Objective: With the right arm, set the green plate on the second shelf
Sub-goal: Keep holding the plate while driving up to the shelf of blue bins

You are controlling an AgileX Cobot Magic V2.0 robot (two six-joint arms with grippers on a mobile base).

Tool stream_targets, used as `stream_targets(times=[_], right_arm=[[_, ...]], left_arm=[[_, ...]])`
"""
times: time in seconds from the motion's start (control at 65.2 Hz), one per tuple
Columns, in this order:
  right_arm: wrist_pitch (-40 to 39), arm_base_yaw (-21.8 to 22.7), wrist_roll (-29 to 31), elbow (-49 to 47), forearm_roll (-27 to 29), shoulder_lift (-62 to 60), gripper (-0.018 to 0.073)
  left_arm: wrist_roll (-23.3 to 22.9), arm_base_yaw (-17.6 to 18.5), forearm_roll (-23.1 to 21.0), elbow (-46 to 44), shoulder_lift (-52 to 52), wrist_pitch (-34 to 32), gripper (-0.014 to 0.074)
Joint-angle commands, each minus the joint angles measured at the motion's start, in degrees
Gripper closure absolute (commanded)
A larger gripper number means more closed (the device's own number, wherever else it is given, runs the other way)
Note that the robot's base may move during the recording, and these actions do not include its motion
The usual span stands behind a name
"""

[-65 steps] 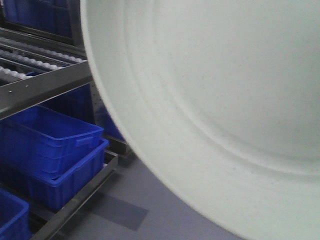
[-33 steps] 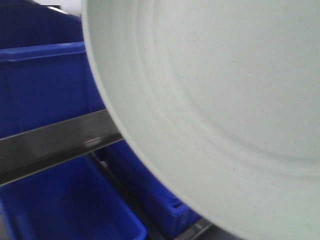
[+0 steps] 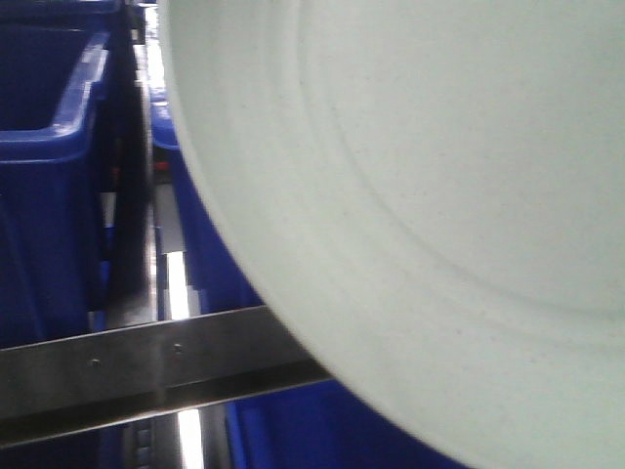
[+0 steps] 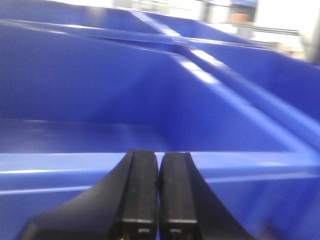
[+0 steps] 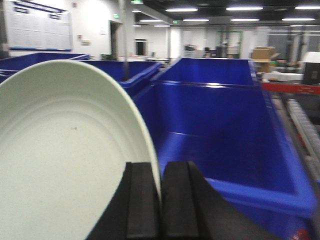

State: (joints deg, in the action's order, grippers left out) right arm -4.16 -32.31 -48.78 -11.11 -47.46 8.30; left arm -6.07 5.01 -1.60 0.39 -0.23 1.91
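**Right gripper is gripping the green plate by its rim above the blue bins**

The right gripper [image 5: 160,172] is pointing out roughly level over a row of bins; the arm behind it is not showing. Its two black fingers are sitting nearly together, pinching the rim of the green plate [image 5: 65,160] between them. The plate is standing on edge to the left of the fingers, its ridged, speckled face turned toward the wrist camera and its far rim rising against the background. In the front-facing view the plate is hanging so close to the lens that it is filling most of the picture.

The left gripper [image 4: 158,165] is hovering over the near wall of a blue crate [image 4: 100,90], its fingers pressed flat against each other with nothing between them.

Just right of the plate, a deep blue bin [image 5: 220,115] is lying open ahead of the right gripper. A roller track [image 5: 305,130] is running along its right side. In the front-facing view a metal shelf rail [image 3: 146,366] is crossing behind the plate's lower left edge.
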Motion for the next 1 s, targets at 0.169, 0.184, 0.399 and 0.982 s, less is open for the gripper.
stream_targets(times=[0.169, 0.184, 0.399, 0.982], right_arm=[[-4.29, 0.12, -0.30, -2.06, 0.20, 0.51, 0.0505], [-4.29, 0.12, -0.30, -2.06, 0.20, 0.51, 0.0505], [-4.24, 0.12, -0.30, -2.06, 0.20, 0.51, 0.0505], [-4.24, 0.12, -0.30, -2.06, 0.20, 0.51, 0.0505]], left_arm=[[-0.19, 0.17, -0.47, 2.34, -0.93, -5.13, 0.0466], [-0.19, 0.17, -0.47, 2.34, -0.93, -5.13, 0.0466], [-0.19, 0.17, -0.47, 2.34, -0.93, -5.13, 0.0466], [-0.19, 0.17, -0.47, 2.34, -0.93, -5.13, 0.0466]])
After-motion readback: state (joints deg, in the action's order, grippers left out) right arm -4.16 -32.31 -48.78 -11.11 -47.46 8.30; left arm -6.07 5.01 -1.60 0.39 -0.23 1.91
